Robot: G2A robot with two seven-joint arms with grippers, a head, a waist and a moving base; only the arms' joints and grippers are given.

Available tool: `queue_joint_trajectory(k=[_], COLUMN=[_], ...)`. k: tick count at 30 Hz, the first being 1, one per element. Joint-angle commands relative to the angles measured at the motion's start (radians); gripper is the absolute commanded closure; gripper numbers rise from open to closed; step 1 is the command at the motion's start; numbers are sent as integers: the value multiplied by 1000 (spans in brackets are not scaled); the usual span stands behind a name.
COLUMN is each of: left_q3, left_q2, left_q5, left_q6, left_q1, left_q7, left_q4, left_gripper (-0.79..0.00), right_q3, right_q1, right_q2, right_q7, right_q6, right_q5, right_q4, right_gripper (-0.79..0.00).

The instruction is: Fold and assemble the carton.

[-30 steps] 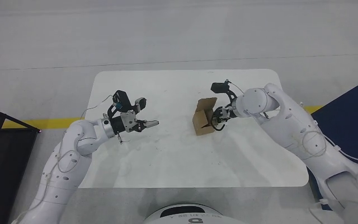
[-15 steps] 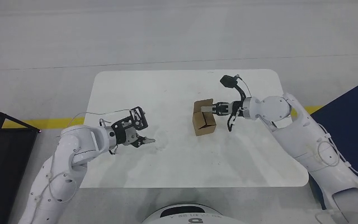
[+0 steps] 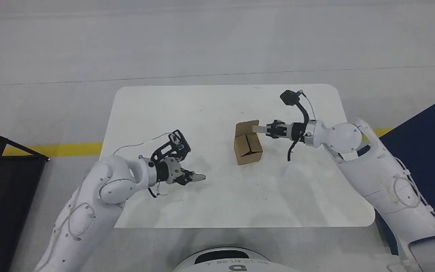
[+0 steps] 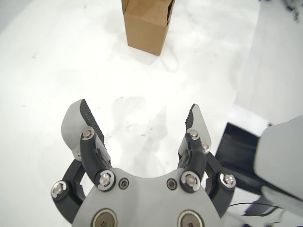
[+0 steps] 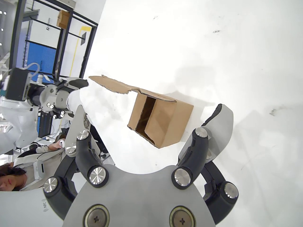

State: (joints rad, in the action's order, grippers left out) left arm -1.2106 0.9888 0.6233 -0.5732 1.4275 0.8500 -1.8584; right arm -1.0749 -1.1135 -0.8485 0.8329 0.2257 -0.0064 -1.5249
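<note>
Evidently left gripper [image 4: 138,112] and right gripper [image 5: 151,111] spread fingers over scuffed white table [image 3: 204,115] bearing carton [image 3: 248,146].

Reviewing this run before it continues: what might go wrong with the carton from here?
1. The small brown cardboard carton stands unheld on the white table. The open left end effector is well away, so the open right end effector pushing the raised flap may tip or slide it.
2. Its top gapes at one side, so the flap might catch.

Bright, even light washes the white worktop [image 3: 204,115] nearly to glare. The carton [image 3: 248,147] casts a faint, soft shadow. Both wrist views bow at their edges.
</note>
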Motion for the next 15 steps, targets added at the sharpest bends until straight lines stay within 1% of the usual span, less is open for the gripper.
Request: queue_joint_trajectory(k=[1, 2, 8, 9, 12, 13, 15], left_q3=[45, 45, 50, 57, 82, 97, 129], left_q2=[6, 6, 7, 6, 14, 18, 29], left_q5=[-102, -102, -108, -102, -246, -280, -359], left_q6=[12, 12, 20, 79, 231, 260, 327], left_q1=[-103, -103, -99, -95, -104, -119, -146], left_q7=[89, 89, 92, 130, 184, 194, 181], left_q4=[59, 59, 59, 59, 71, 72, 99], left_gripper=[-785, -785, -785, -785, -785, -785, -785], right_q3=[-48, -53, -53, -53, -45, -41, -33], right_q1=[-48, -53, -53, -53, -58, -59, -61], right_q2=[11, 12, 12, 12, 10, 8, 6], right_q7=[28, 43, 43, 43, 19, 6, -10], right_q6=[92, 109, 109, 109, 90, 82, 71], right_q5=[56, 70, 70, 70, 39, 23, -4], right_q4=[2, 1, 1, 1, -11, -18, -31], right_gripper=[-785, -785, -785, -785, -785, -785, -785])
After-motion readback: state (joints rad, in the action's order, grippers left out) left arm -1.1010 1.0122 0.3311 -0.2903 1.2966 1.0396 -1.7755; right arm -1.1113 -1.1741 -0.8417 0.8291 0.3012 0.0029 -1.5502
